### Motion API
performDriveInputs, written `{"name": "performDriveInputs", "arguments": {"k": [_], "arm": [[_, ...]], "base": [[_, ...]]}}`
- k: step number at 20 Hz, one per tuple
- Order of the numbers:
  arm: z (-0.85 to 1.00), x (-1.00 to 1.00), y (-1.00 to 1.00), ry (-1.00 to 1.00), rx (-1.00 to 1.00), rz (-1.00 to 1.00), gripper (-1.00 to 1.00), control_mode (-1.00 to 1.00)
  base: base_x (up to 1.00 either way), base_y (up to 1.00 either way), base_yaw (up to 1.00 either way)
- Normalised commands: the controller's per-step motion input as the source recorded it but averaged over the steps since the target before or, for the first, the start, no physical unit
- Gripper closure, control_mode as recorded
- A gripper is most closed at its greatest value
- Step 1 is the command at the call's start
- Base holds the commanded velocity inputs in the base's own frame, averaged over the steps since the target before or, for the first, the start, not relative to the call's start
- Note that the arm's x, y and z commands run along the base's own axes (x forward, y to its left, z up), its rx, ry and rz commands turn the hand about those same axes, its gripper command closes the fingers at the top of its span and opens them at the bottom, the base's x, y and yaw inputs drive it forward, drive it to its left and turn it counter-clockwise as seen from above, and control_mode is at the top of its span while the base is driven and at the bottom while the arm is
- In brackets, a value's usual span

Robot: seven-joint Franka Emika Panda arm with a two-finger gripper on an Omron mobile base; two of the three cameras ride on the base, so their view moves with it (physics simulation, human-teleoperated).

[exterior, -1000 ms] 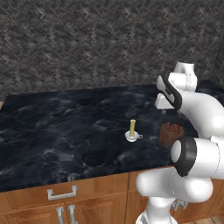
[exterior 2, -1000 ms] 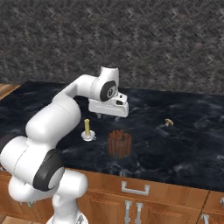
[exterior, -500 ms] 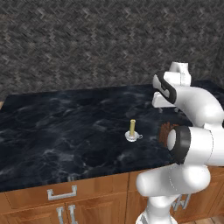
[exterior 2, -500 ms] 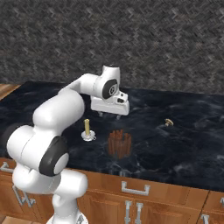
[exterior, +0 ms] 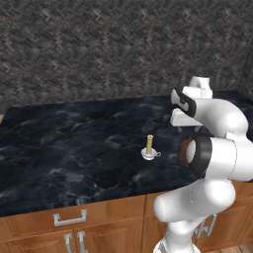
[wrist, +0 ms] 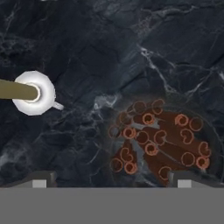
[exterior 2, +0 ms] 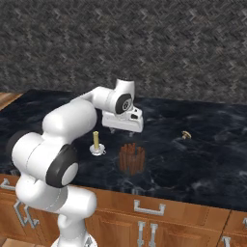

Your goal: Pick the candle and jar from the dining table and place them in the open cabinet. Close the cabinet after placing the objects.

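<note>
Tool (wrist: 109,178): I see it fully open, empty, above jar (exterior 2: 131,158); hand view alone shows jar's patterned top beside candle (wrist: 33,92).

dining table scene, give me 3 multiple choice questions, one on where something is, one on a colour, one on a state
1. Where does the jar stand relative to the candle in the right base view?
A. to its right, apart from it
B. on top of it
C. behind it against the wall

2. What colour is the candle's stick?
A. blue
B. yellow-gold
C. red

3. How is the gripper?
A. shut on the candle
B. shut on the jar
C. open, above the dining table

Answers:
1. A: bare marble lies between them.
2. B: the hand view shows a gold stick in a white holder.
3. C: the hand view shows both fingertips wide apart, holding nothing.
</note>
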Motion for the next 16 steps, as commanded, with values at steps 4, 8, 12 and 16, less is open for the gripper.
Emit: {"name": "performDriveInputs", "arguments": {"k": [4,8,12,16], "arm": [[-0.43,0.0,0.02,0.0,0.0,0.0,-1.0,-1.0],[-0.43,0.0,0.03,0.0,0.0,0.0,-1.0,-1.0],[-0.49,0.0,0.0,0.0,0.0,0.0,-1.0,-1.0],[-0.53,0.0,0.0,0.0,0.0,0.0,-1.0,-1.0]], "base": [[0.0,0.0,0.0],[0.0,0.0,0.0],[0.0,0.0,0.0],[0.0,0.0,0.0]]}}
